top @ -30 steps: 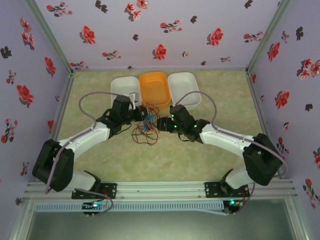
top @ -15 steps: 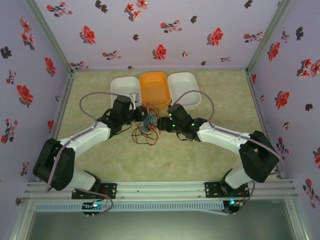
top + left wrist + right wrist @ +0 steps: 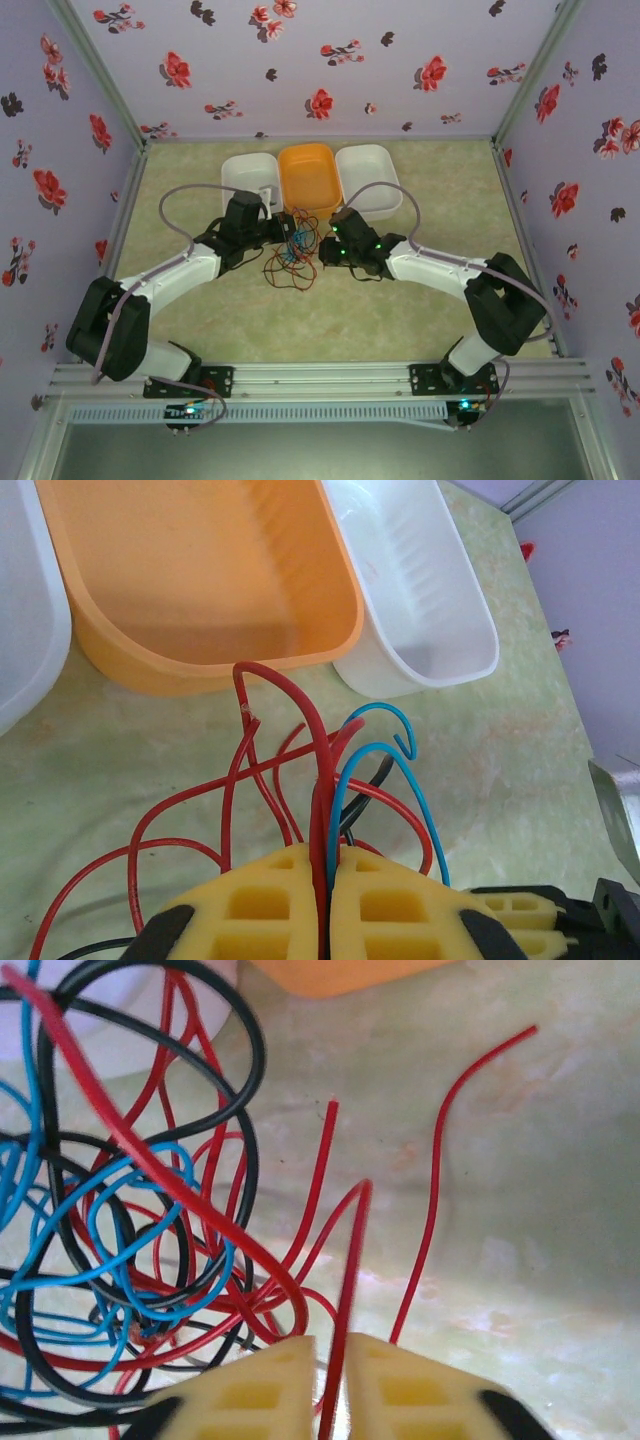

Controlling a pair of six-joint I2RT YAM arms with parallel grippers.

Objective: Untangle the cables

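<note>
The cables (image 3: 291,258) lie in one messy bunch near the middle of the worktop (image 3: 400,320), just in front of the orange tub (image 3: 310,180). Red, blue and black ones loop through each other, so I think the job has hardly begun. The left tool (image 3: 325,870) is squeezed tight on a red and a blue one. The right tool (image 3: 328,1360) is almost closed, pinching a red one. None is pulled free yet.
</note>
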